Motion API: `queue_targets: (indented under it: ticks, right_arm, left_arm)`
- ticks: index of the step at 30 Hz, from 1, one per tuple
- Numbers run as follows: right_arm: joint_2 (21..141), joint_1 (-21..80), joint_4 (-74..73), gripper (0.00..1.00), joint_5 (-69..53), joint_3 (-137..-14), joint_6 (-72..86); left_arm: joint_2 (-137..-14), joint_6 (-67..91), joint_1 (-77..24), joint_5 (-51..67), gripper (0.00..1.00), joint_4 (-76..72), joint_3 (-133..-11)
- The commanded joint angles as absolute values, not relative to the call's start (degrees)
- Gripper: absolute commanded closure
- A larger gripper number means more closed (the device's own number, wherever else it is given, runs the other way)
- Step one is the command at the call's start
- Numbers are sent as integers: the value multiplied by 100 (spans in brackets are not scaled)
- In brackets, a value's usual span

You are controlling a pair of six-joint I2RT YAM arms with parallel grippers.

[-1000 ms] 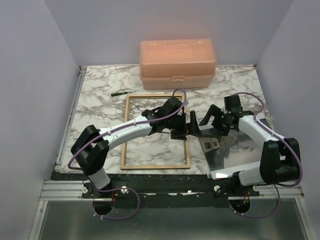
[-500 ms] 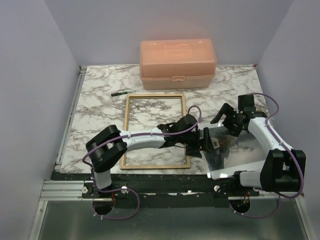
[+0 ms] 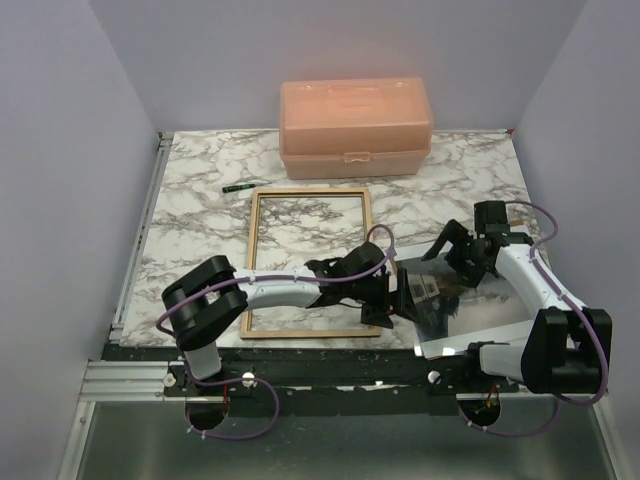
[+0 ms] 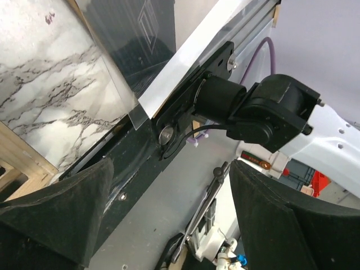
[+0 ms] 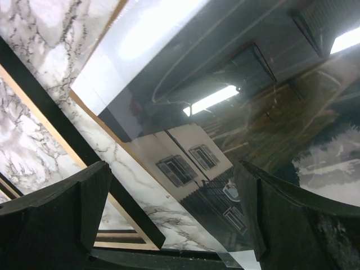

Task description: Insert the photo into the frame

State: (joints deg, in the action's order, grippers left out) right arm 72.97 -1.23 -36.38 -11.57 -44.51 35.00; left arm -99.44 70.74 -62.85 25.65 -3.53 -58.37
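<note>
**Left fingers** (image 4: 56, 219): spread wide, nothing between them, low at the left edge of the photo (image 3: 480, 310), toward its near corner. **Right fingers** (image 5: 56, 214): fully apart, empty, poised over the print's far left part, w/ the house motif below.

**Photo:** face up, flat on the table (image 3: 190, 210) at front right. It lies just beside the frame (image 3: 252, 270) but outside it, near border at the table's near edge.

**Frame:** flat, wood side up, ctr-left; marble shows through its opening. The left arm (image 3: 290, 285) crosses its near right corner.

**Far edge:** peach plastic box (image 3: 355, 125), lid shut, contents not discernible. A small dark pen (image 3: 237, 187) lies just left of the frame's far left corner.
</note>
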Motion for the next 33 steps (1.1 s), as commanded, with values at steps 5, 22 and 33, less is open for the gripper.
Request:
queue_targets:
  ticks: [5, 22, 33]
  right_arm:
    - [7171, -158, -3797, 0, -724, -4317, 3868]
    - [7171, -158, -2963, 0, -1188, -3311, 4301]
    - [7250, -158, -2594, 0, -1643, -3108, 4401]
  left_arm:
    - [-10416, 7242, -6544, 2859, 19, -1250, -5729]
    - [-11530, 7733, -6878, 2963, 31, -1660, -5854]
    - [-11748, 7980, -6904, 2846, 32, -1982, -5776]
